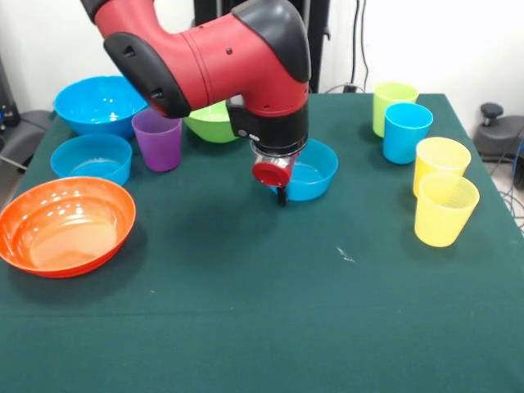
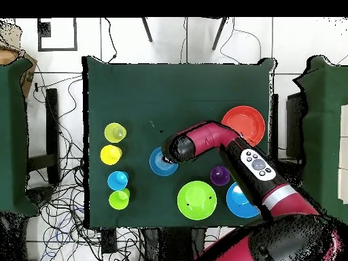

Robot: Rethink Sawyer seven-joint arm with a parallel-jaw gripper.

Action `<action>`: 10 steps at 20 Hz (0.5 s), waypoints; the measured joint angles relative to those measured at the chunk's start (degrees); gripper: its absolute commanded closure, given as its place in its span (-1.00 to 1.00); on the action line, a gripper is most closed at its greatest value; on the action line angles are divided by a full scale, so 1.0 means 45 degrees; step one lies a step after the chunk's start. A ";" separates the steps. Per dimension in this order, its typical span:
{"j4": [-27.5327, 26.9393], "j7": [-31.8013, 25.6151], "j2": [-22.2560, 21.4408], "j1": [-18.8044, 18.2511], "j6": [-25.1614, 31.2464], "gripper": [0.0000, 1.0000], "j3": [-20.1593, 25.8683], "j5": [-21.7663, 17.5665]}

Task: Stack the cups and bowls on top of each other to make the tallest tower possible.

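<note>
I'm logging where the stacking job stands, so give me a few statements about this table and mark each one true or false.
1. Nothing is stacked yet; every cup and bowl stands alone. True.
2. The hand hangs at the small blue bowl in the middle of the table. True.
3. The purple cup sits inside the orange bowl. False: it stands on the cloth beside the green bowl, and the orange bowl is empty.
4. The green cup, blue cup and two yellow cups form a row along one side. True.
5. The orange bowl is upside down. False: it sits open side up.
</note>
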 measured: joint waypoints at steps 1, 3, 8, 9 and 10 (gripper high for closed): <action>-0.0050 -0.0296 0.0067 -0.0087 0.0074 1.00 0.0079 0.0011; -0.0096 -0.0587 0.0131 -0.0168 0.0140 1.00 0.0149 0.0029; -0.0200 -0.1411 0.0303 -0.0351 0.0367 1.00 0.0292 0.0167; -0.0222 -0.1491 0.0327 -0.0373 0.0370 1.00 0.0298 0.0160; -0.0243 -0.1572 0.0351 -0.0396 0.0372 1.00 0.0304 0.0153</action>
